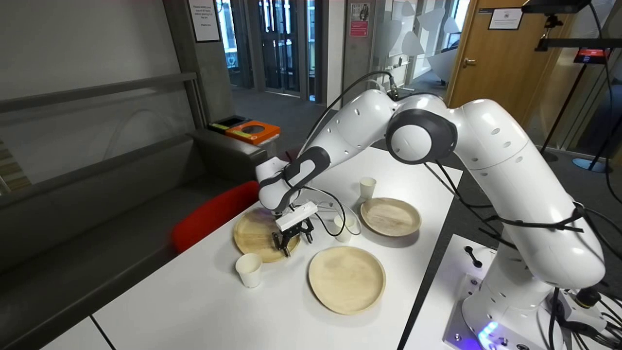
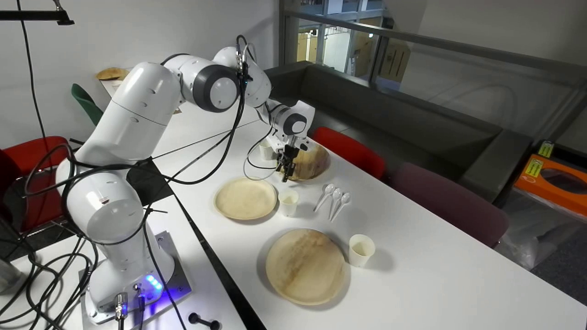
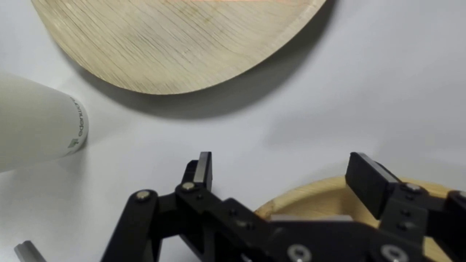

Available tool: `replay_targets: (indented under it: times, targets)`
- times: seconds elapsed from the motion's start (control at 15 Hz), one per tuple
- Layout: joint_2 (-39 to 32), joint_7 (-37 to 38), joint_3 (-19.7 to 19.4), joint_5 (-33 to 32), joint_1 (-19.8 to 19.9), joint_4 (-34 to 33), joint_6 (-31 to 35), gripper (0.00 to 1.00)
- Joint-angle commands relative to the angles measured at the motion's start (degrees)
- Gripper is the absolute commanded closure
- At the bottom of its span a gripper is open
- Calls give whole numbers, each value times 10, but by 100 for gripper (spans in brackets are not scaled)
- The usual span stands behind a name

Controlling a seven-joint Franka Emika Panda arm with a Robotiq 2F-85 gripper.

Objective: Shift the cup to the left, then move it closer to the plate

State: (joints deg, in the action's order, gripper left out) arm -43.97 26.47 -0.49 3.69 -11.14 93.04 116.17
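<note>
Robotiq gripper [image 3: 280, 167] with its two fingers [image 3: 203, 171] spread wide apart hangs at the left edge of the far plate [image 2: 316, 160], one finger over the rim in the wrist view; left, right, near and far follow an exterior view. Its white Panda arm [image 2: 144, 105] reaches from the left. Along the far right stands a grey sofa [image 2: 412, 119], and before it a white table [image 2: 449, 288] with a red chair [image 2: 351, 151] and a maroon chair [image 2: 449, 206] at its right edge. On the tabletop lie two more round wooden plates: the near plate [image 2: 305, 268] and the left plate [image 2: 245, 199]. Three upright white cups stand there, so alike that which one is the task's cannot be told: a near cup [image 2: 361, 252] just right of the near plate, a middle cup [image 2: 289, 204] just right of the left plate, and a far cup [image 2: 266, 151] left of the far plate, beyond the gripper. Three white spoons [image 2: 337, 194] lie to the right of the middle cup.
</note>
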Motion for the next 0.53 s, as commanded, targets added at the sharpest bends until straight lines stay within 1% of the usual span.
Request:
replay_targets:
  times: [0.0,0.47]
  targets:
    - [-11,-3,-3,-8,-6,-4,5,0]
    - [-19,4,-8,-9,-7,-13,8,0]
